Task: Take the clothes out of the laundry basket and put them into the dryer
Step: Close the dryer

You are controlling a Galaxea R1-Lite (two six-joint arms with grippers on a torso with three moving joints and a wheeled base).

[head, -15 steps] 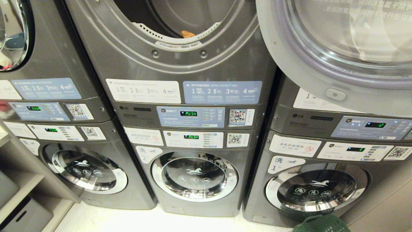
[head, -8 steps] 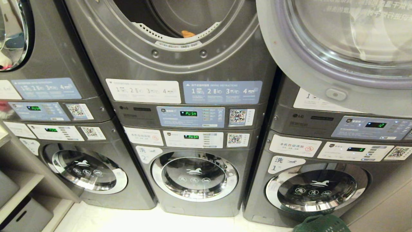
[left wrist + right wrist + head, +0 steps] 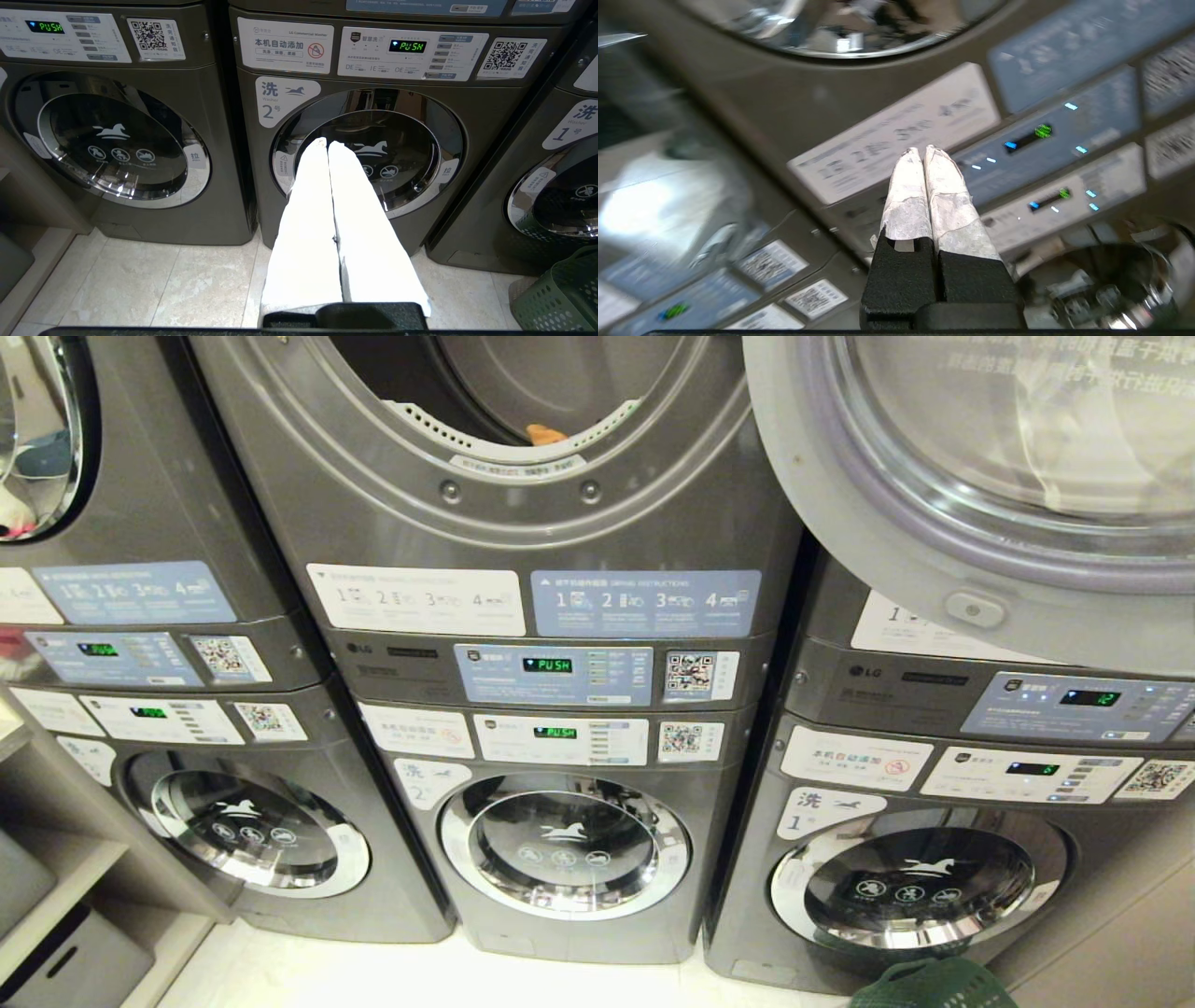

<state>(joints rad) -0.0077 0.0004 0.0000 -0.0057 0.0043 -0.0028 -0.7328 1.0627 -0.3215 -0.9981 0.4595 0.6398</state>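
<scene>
The middle stack's upper dryer [image 3: 523, 392] stands open, its round glass door [image 3: 980, 476] swung out to the right. An orange piece of clothing [image 3: 546, 433] lies just inside the drum's lip. Only the rim of the green laundry basket [image 3: 934, 987] shows, on the floor at the lower right; its contents are hidden. Neither arm is in the head view. My left gripper [image 3: 327, 143] is shut and empty, pointing at washer number 2's door, with the basket [image 3: 560, 298] off to its side. My right gripper [image 3: 923, 150] is shut and empty, raised before the right-hand stack's lit control panels [image 3: 1041, 131].
Three grey washer-dryer stacks fill the view, side by side. The open door overhangs the right stack's upper front. A shelf unit [image 3: 56, 887] with grey bins stands at the left. Pale tiled floor [image 3: 140, 280] runs in front of the machines.
</scene>
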